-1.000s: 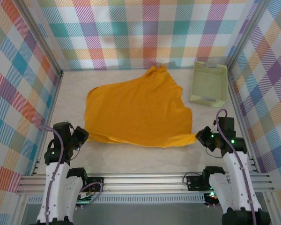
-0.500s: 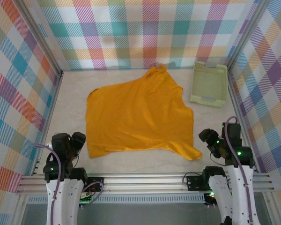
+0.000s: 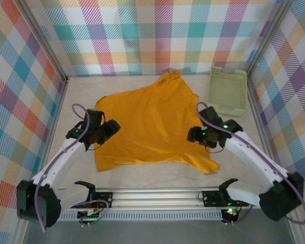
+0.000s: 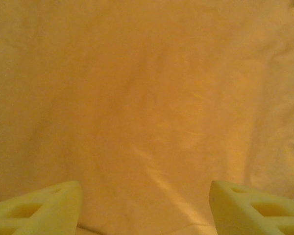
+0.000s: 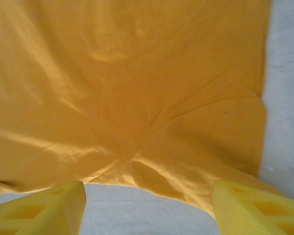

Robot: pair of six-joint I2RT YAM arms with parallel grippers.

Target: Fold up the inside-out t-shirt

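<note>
Inside-out t-shirt: spread nearly flat across the middle of the table, mustard-yellow, matte cotton. Irregular outline, with a sleeve bunched toward the far wall and one pointed flap reaching toward the near right. Soft shallow creases across the cloth in the left wrist view; in the right wrist view a curved seam, a long diagonal fold and a hemmed edge lying over pale, faintly grainy tabletop.

Left gripper: over the t-shirt's left edge, with blocky yellow fingers spread wide above the fabric and jaws released, grasping nothing. Seen from its own wrist, plain yellow cloth between the two tips.

Right gripper: over the t-shirt's right side, near the pointed flap, with fingers likewise wide apart and jaws released, nothing pinched. From its own wrist, hem and bare table between the tips.

Pale green plastic basket: slotted walls, rectangular, in the far right corner, just beside the t-shirt's right edge but apart from it. Plaid fabric walls on three sides, in pastel checks. Ribbed aluminium rail along the near edge.
</note>
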